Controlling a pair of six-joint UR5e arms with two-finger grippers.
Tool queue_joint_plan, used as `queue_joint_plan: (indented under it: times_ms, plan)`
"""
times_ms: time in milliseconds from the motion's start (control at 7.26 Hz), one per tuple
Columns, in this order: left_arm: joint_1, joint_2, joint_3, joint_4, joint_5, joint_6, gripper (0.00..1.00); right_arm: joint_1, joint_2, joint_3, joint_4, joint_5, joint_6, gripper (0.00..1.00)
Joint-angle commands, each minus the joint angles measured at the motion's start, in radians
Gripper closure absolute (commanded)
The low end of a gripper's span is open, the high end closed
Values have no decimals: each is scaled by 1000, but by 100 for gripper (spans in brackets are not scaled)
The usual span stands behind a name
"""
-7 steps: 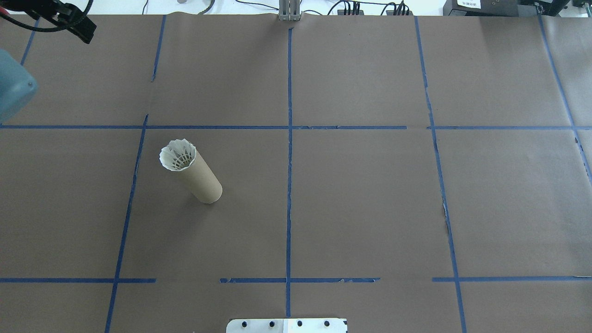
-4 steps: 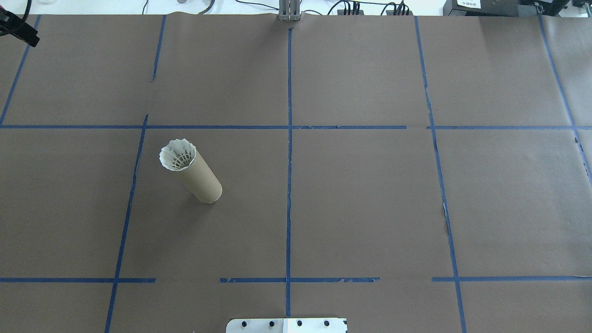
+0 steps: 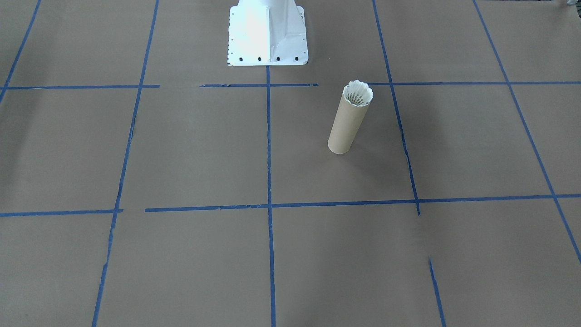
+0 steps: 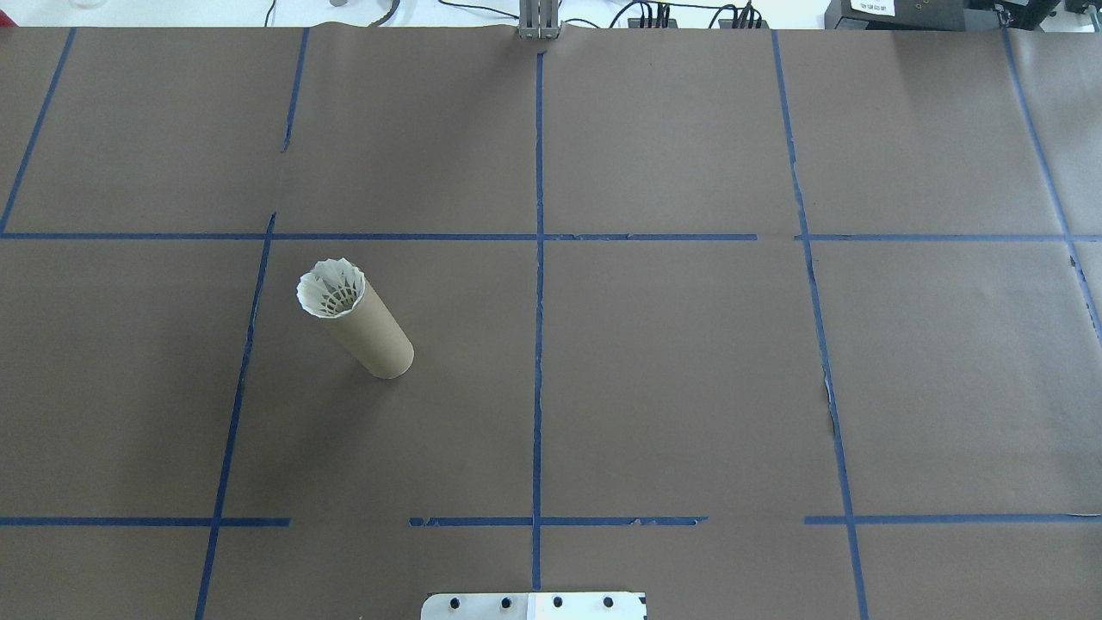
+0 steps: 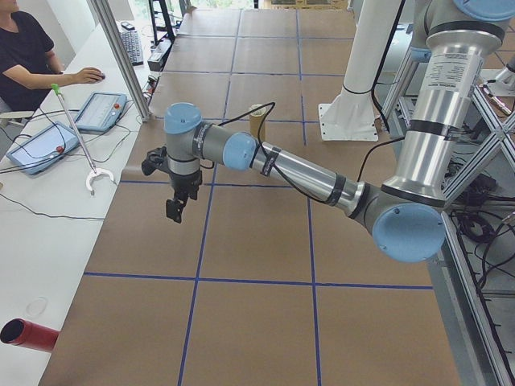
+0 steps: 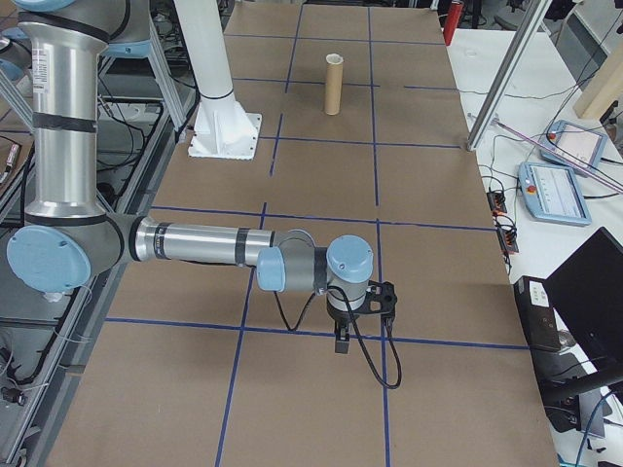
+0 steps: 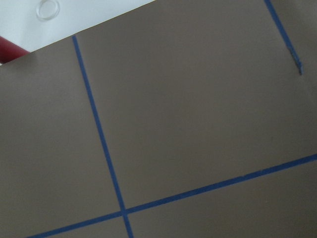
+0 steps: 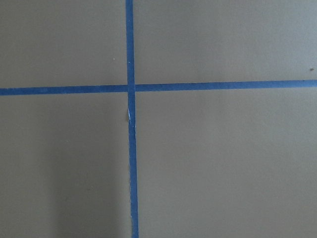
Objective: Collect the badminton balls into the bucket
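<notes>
The bucket [image 4: 372, 334] is a tall brown cardboard tube standing upright on the paper-covered table, left of centre in the overhead view. A white feather badminton ball [image 4: 331, 291] sits in its mouth, skirt up, also seen from the front [image 3: 358, 93] atop the bucket [image 3: 347, 125]. My left gripper [image 5: 175, 211] hangs over the table's far-left end, well away from the tube; I cannot tell whether it is open or shut. My right gripper [image 6: 341, 342] hangs low over the table's right end, and its state cannot be told either. Both wrist views show brown paper and blue tape, the left one also the white desk edge and a red object.
The white robot base [image 3: 268, 32] stands at the table's near-robot edge. Blue tape lines grid the brown paper. A person [image 5: 26, 50] sits at the side desk with a teach pendant [image 5: 100, 111]; a red cylinder [image 5: 29, 334] lies off the table's corner.
The left gripper, seen at the overhead view's top-left corner a second ago, has slid out past the left edge. The bucket and badminton ball have not moved.
</notes>
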State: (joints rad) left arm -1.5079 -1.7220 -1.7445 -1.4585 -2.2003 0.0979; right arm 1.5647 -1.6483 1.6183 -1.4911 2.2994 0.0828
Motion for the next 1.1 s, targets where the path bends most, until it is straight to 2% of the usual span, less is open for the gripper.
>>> queue_joint_plan:
  times_ms: [0, 275, 551, 688, 964]
  plan:
    - [-67, 152, 0, 15, -53, 123, 0, 0, -1, 0, 0, 0, 0, 0]
    - [-69, 156, 25, 27, -50, 112, 0, 0, -1, 0, 0, 0, 0, 0]
    - [-69, 154, 127, 14, -56, 125, 0, 0, -1, 0, 0, 0, 0, 0]
    - [-69, 154, 140, 12, -76, 123, 0, 0, 1, 0, 0, 0, 0, 0]
    - [-68, 147, 131, 12, -81, 114, 0, 0, -1, 0, 0, 0, 0, 0]
